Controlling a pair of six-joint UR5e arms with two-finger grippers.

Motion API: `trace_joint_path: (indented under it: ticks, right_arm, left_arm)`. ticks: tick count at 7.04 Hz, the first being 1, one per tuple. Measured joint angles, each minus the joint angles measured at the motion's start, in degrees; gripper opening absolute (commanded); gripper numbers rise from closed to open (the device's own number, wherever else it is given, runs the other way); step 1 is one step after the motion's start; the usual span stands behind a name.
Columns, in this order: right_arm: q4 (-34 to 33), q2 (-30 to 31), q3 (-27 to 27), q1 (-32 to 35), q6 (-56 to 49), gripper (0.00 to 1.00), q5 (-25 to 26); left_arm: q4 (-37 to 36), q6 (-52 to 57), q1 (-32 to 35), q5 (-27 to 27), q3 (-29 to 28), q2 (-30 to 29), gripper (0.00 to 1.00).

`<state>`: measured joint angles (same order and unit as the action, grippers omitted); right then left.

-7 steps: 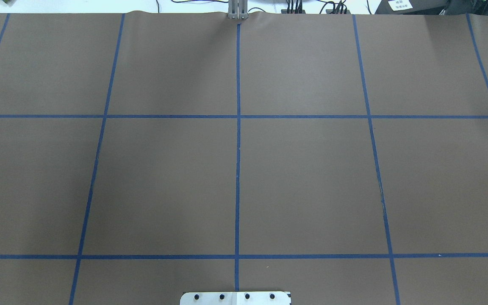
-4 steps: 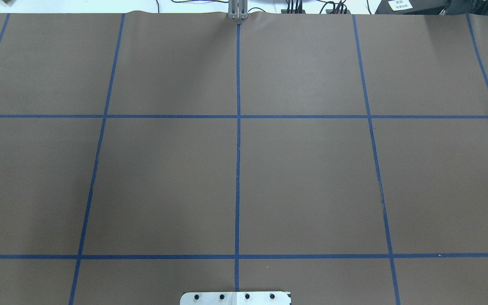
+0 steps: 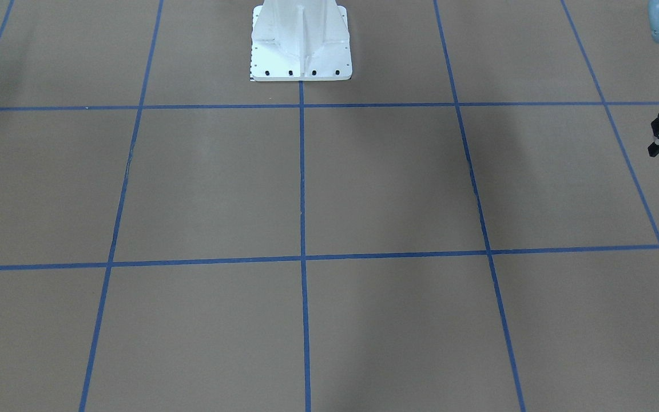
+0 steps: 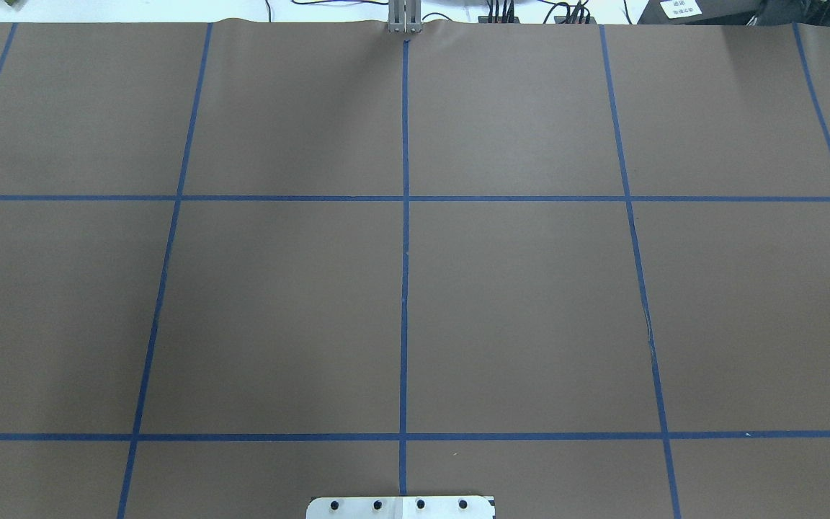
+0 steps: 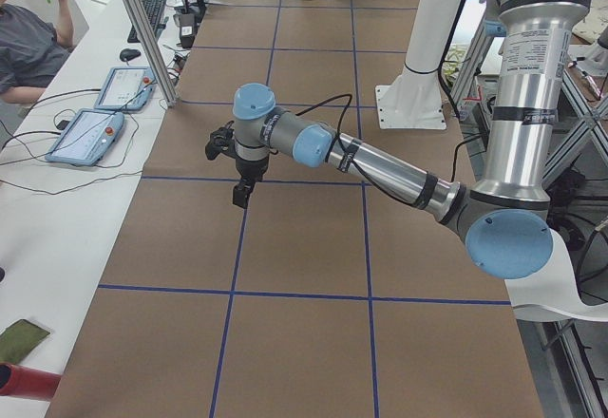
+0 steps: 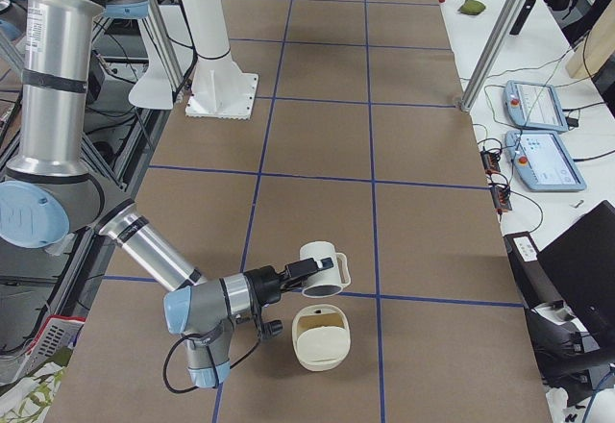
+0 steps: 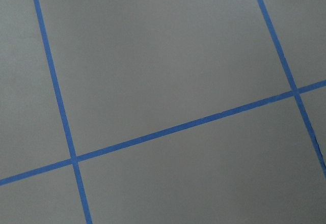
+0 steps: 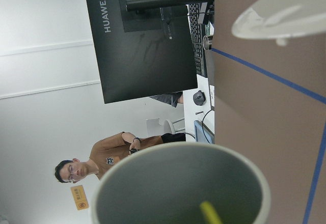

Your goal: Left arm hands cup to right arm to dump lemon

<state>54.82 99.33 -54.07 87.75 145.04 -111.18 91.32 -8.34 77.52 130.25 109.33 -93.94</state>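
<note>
Nearest my right-wrist camera, the cup (image 8: 178, 183) fills the lower middle of the view. Its grey inside holds a yellow sliver, the lemon (image 8: 210, 214), cut off at the bottom edge. From the side, the cup lies tipped at the right gripper (image 6: 306, 271), above a cream bowl (image 6: 322, 338) near the worktop's right end. Those jaws clamp it. Far off toward the left end, the left gripper (image 5: 241, 194) hangs pointing down, and I can't read its jaws.
</note>
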Motion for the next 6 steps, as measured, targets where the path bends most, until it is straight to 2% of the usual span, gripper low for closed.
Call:
trace_joint_path:
  ticks: [6]
  right_arm:
    - [7.2,-0.9,2.8,0.2,17.1,0.00,9.6]
  left_arm:
    - [0.0,0.0,0.0,0.0,-0.1,-0.5,1.00]
